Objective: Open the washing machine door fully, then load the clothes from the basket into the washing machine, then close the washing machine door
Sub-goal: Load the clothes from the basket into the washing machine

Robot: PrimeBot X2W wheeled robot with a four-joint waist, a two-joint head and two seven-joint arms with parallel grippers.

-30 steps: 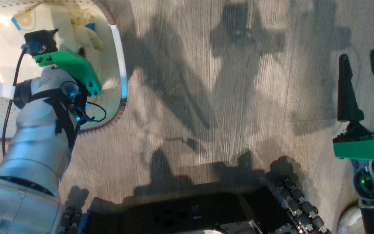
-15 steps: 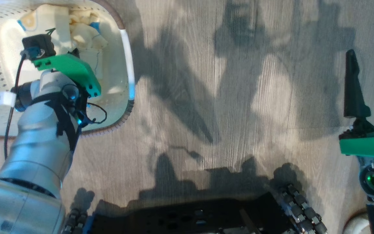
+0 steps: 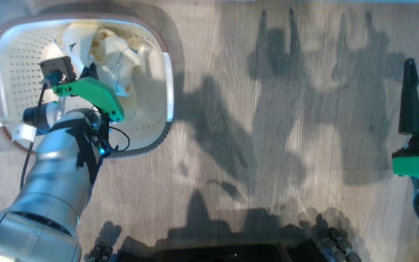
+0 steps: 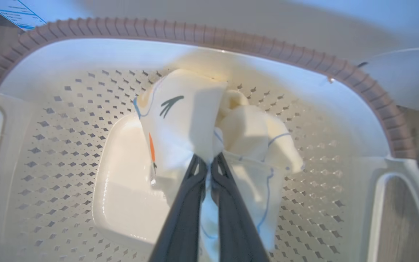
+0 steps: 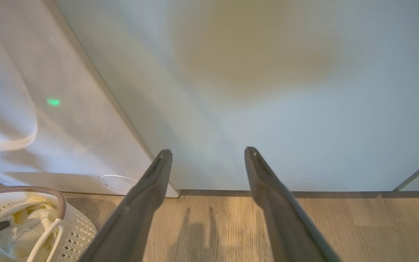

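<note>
There, the pale yellow soft fabric clothes (image 4: 180, 120) sat bunched inside the cream perforated plastic basket (image 4: 49, 145) on the grey wood-plank floor (image 3: 267, 145), to my left. My left gripper (image 4: 207, 158) was clamped shut on them. My right gripper (image 5: 207, 150) hung wide open and empty on the right, facing a pale cabinet panel (image 5: 267, 91).

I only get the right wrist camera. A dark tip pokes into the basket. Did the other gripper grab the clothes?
Observer: Yes. The left wrist view shows the left gripper shut on the clothes, cloth pinched between its fingers.
Operator: Is there a picture on them?
Observer: Thin blue lines, a grey mark, a small orange one.
Operator: Anything left on the bottom?
Observer: In the basket, the floor beside the bundle is bare; under it is hidden.
</note>
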